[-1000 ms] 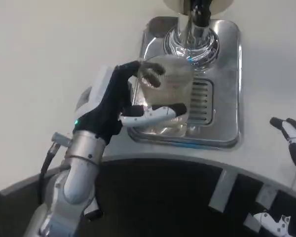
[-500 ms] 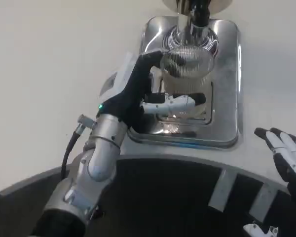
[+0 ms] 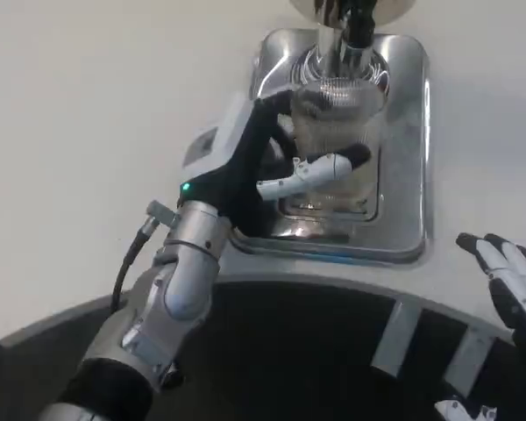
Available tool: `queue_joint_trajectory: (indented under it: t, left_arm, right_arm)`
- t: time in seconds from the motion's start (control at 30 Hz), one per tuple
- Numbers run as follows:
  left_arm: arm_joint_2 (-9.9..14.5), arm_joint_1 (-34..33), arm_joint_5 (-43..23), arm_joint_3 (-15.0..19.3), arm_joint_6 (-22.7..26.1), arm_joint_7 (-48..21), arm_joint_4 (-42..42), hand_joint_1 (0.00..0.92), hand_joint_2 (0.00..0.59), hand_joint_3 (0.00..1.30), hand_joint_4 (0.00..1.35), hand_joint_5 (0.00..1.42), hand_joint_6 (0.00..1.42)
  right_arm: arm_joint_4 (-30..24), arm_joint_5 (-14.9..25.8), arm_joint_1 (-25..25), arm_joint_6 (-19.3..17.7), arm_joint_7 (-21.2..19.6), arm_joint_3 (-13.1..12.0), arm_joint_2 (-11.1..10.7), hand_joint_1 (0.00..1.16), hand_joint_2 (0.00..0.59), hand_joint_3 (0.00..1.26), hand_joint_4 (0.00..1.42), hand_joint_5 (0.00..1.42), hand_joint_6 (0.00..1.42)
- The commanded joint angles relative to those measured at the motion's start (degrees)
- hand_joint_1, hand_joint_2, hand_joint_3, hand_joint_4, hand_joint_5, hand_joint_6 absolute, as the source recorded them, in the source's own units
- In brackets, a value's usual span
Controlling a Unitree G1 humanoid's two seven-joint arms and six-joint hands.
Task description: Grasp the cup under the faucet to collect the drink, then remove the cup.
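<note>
Gripping the clear cup, the left hand had its fingers wrapped around the glass wall, one white finger crossing the near side and dark fingertips curled at the rim. The cup stood upright over the shiny metal drip tray, right beneath the chrome faucet at the tray's far end. The tray sat on the white table. At the picture's lower right edge, the right hand held nothing, fingers stretched out and slightly apart, well apart from the tray.
</note>
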Motion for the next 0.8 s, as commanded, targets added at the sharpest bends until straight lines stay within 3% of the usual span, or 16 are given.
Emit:
queue_joint_trajectory:
  t: [0.03, 0.33, 0.7, 0.8]
  left_arm:
    - [0.8, 0.1, -0.3, -0.3, -1.0, -0.8, 0.4, 0.097, 0.011, 0.11, 0.12, 0.50, 0.54]
    - [1.8, 1.6, -1.0, 0.7, -0.8, -0.6, -2.3, 0.022, 0.000, 0.00, 0.00, 0.26, 0.26]
    - [3.4, 7.6, -5.6, 5.7, 1.1, -2.4, -14.4, 0.000, 0.000, 0.00, 0.00, 0.14, 0.12]
    - [3.3, 9.3, -10.7, 8.6, 0.8, -5.3, -18.6, 0.000, 0.075, 0.00, 0.00, 0.06, 0.02]
  right_arm:
    - [-0.9, -0.4, 0.6, -0.7, -0.1, 0.2, -0.1, 0.88, 0.318, 0.07, 0.02, 0.00, 0.08]
    - [-0.8, -0.5, 0.1, 0.3, 0.3, 1.1, 0.0, 0.88, 0.320, 0.07, 0.02, 0.00, 0.08]
    - [0.1, -1.1, -1.6, 1.8, 0.6, 2.5, 0.4, 0.84, 0.299, 0.07, 0.02, 0.00, 0.08]
    - [0.4, -1.2, -1.9, 2.0, 0.4, 2.7, 0.3, 0.82, 0.298, 0.07, 0.02, 0.00, 0.09]
